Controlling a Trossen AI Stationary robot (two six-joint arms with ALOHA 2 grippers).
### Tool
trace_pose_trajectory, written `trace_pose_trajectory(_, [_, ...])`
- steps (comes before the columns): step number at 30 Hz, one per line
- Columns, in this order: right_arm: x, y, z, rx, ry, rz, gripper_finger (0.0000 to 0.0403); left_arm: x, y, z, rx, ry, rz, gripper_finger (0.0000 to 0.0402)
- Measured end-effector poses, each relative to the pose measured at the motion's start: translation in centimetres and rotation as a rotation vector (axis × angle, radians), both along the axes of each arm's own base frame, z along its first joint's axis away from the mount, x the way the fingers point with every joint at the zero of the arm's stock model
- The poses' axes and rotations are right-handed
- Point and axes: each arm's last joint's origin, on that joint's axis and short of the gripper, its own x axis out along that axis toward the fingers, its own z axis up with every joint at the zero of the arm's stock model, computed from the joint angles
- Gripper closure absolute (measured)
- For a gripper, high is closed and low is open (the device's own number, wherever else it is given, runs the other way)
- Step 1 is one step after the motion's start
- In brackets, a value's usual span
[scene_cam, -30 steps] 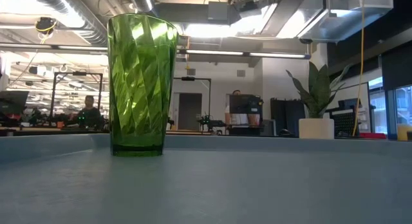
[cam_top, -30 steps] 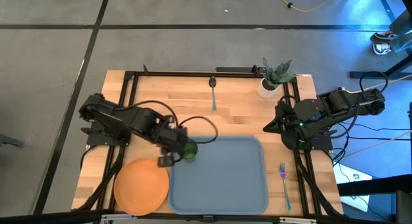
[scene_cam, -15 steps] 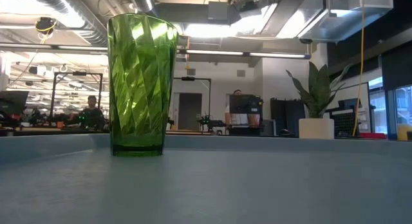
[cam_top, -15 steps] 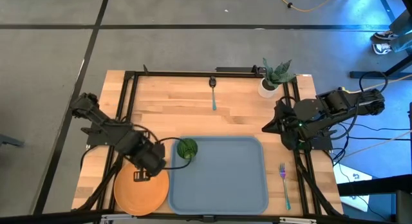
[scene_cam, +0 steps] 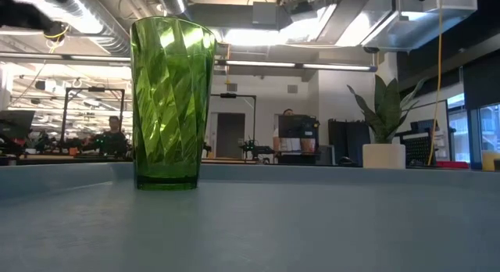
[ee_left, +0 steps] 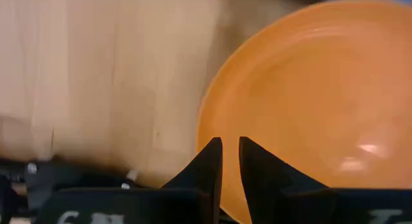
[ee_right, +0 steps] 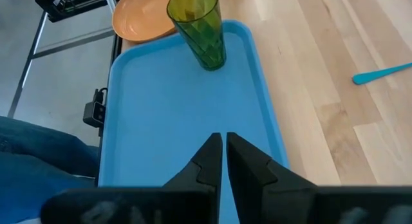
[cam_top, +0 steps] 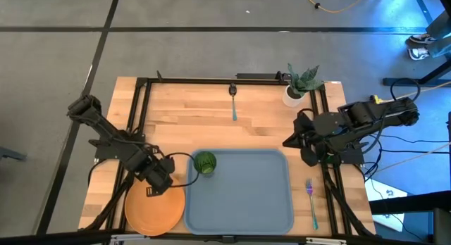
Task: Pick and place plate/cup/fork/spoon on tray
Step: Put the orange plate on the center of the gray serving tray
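The green cup (cam_top: 204, 162) stands upright on its base in the far left corner of the grey-blue tray (cam_top: 243, 203); it also shows in the low view (scene_cam: 172, 108) and the right wrist view (ee_right: 199, 28). The orange plate (cam_top: 155, 211) lies flat on the table to the left of the tray. My left gripper (cam_top: 151, 191) is over the plate's far rim (ee_left: 212, 121), fingers almost together (ee_left: 230, 150), holding nothing. My right gripper (cam_top: 287, 141) is shut and empty (ee_right: 224, 143) beyond the tray's far right corner. The fork (cam_top: 311, 199) lies right of the tray. The spoon (cam_top: 233, 104) lies near the far edge.
A plant in a white pot (cam_top: 299, 86) stands at the far right corner. A black frame runs along the table's left, far and right sides (cam_top: 211, 79). Bare wood lies between the tray and the spoon.
My left gripper has drawn away from the cup toward the table's near left and now stands over the plate's far rim. The cup stays upright on the tray. My right gripper has shifted a little toward the tray.
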Motion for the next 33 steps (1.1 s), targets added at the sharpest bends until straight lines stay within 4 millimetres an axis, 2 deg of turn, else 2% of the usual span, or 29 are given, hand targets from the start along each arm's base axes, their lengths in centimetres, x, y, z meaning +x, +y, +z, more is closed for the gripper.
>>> trace_pose_trajectory(5, [0.1, 0.0, 0.0, -0.004, 0.002, -0.005, 0.0374, -0.6, 0.2, -1.2, -0.024, 0.080, -0.002, 0.0363])
trace_pose_trajectory(10, [0.1, -0.1, 0.0, -0.013, -0.002, -0.024, 0.0374, -0.7, 0.3, -1.3, -0.019, 0.085, -0.006, 0.0397])
trace_pose_trajectory(26, [0.1, -0.1, 0.0, 0.005, 0.001, -0.043, 0.0374, -0.5, 0.5, -1.3, 0.008, 0.065, -0.077, 0.0340])
trace_pose_trajectory(28, [0.1, -0.1, 0.0, 0.009, 0.002, -0.047, 0.0374, -0.5, 0.6, -1.3, 0.024, 0.053, -0.043, 0.0340])
trace_pose_trajectory(33, [0.1, -0.1, 0.0, 0.042, 0.007, -0.077, 0.0374, -0.8, 0.6, -0.8, 0.002, 0.019, 0.190, 0.0343])
